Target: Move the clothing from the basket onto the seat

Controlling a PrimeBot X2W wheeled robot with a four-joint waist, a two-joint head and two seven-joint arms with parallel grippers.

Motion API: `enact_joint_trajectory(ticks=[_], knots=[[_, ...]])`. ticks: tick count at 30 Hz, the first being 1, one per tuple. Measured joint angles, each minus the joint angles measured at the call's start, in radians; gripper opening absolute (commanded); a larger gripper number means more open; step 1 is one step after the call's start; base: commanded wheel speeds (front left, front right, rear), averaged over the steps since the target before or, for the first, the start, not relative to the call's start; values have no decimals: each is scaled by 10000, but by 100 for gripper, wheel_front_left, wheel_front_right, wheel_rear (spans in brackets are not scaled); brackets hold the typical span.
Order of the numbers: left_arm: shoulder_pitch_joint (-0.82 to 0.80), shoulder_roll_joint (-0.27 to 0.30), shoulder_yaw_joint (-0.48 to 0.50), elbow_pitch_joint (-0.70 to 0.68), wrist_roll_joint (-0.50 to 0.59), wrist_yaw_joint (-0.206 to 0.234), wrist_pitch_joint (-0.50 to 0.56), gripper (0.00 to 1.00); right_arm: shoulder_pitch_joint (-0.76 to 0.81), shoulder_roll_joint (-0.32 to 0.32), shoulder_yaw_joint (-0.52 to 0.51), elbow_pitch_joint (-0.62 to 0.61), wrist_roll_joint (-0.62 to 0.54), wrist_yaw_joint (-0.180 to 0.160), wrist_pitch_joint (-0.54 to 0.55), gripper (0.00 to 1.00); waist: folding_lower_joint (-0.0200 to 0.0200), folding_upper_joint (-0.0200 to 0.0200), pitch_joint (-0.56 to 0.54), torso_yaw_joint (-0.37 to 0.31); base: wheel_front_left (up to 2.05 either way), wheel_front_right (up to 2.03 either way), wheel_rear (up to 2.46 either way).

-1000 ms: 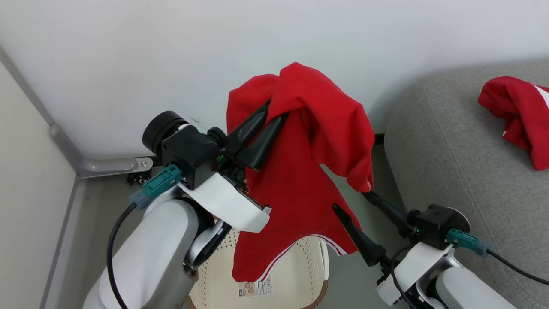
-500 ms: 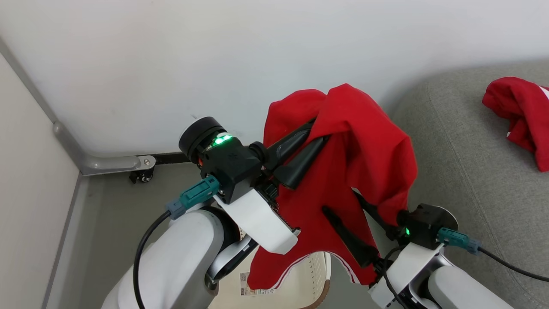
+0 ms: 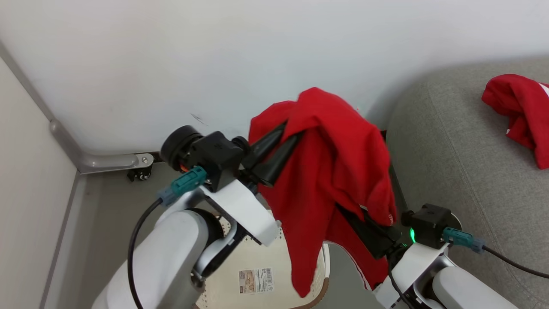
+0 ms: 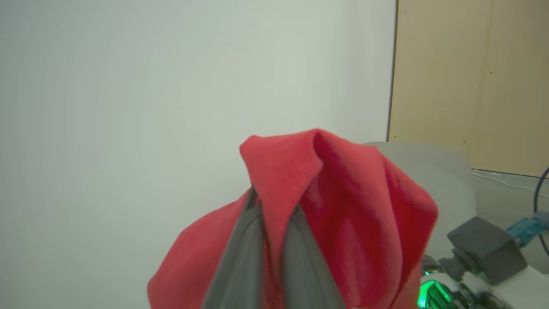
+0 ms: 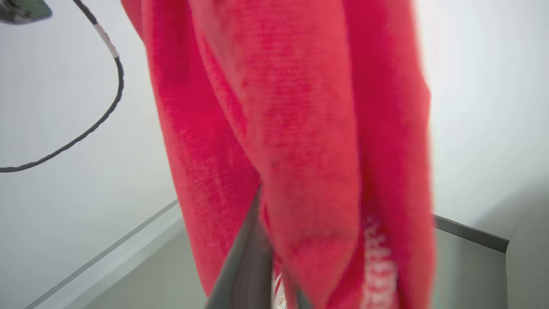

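Up above the basket point(image 3: 322, 292), the red jersey point(image 3: 326, 171) hangs in the air, long axis pretty much vertical: bunched peak at the top, loose hem pointing straight down at the basket's inside. It's a soft knit, kinda fuzzy close up in the wrist views, all folds and droopy lobes, with a thin white stripe along the bottom edge and some white lettering low on one fold that I can't read. The left gripper point(image 3: 288, 134) has its two long dark fingers pinched tight on the top fold, cloth draped over the tips like a little hood. Lower down and to the right, the right gripper point(image 3: 356, 221) is closed too, fingers together with the cloth's lower part running down between them, though the tips are buried in fabric. Underneath, the basket is cream plastic with rows of small holes, a brown rim and a paper label point(image 3: 256, 281) on its bottom. Just right of all this is the sofa point(image 3: 463, 163), grey woven fabric with a rounded edge and a seam, and the other jersey point(image 3: 519, 111) lies crumpled on it, well apart from the hanging one. Plain pale wall point(image 3: 171, 51) behind, grey floor point(image 3: 107, 210) below.
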Motion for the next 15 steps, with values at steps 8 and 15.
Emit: enact_joint_trajectory(ticks=[8, 15], knots=[[150, 286, 328, 518, 201, 466, 309, 100, -184, -84, 180, -98, 176, 0, 0, 0, 0, 0, 130, -45, 0, 0, 0], [152, 213, 251, 493, 201, 510, 443, 100, -188, -198, 199, -138, 238, 0, 0, 0, 0, 0, 251, -87, 0, 0, 0]])
